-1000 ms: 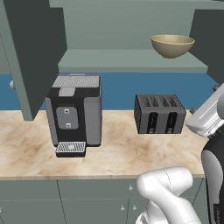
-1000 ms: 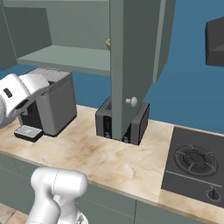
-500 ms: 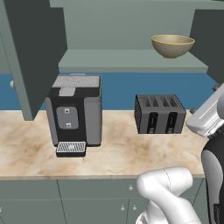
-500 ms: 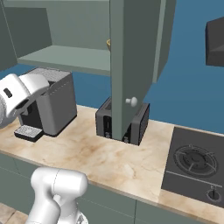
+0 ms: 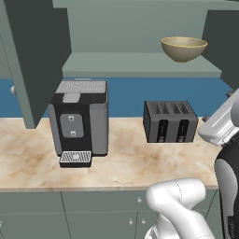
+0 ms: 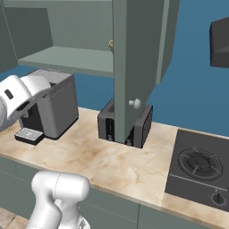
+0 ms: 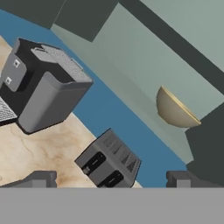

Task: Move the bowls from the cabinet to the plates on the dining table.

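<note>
Pale olive, the bowl (image 5: 184,48) sits on the open cabinet (image 5: 140,64) shelf, right of centre, above the toaster (image 5: 170,121). The gripper (image 7: 111,178), fingers spread wide and empty, should probably rise level with the shelf and take the rim squarely. The toaster, coffee machine (image 5: 80,122) and the open right door (image 6: 134,67) crowd the approach.

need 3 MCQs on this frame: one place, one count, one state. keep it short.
1. Where is the olive bowl?
A. on the cabinet shelf
B. on the worktop
C. on the toaster

2. How many bowls sit in the cabinet?
A. none
B. one
C. three

3. How do the cabinet doors stand?
A. shut
B. open
C. removed

Key:
1 A, the bowl rests on the pale shelf, above the toaster.
2 B, a single bowl shows on the shelf.
3 B, the doors swing outward and the shelf is exposed above the coffee machine.
</note>
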